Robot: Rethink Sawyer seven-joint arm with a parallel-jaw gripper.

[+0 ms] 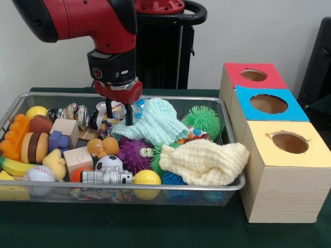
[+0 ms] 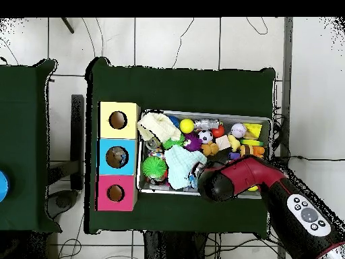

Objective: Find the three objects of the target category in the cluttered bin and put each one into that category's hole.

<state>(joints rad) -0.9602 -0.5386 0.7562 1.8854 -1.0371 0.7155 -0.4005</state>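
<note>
While our gripper hangs over the bin, its fingers stand fully open beside the mint cloth, holding nothing we can see.

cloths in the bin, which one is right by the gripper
The pale mint cloth: the gripper reaches its edge. The cream cloth lies apart, toward the boxes.

One bin, three box holes, two cloths, one baseball
</note>
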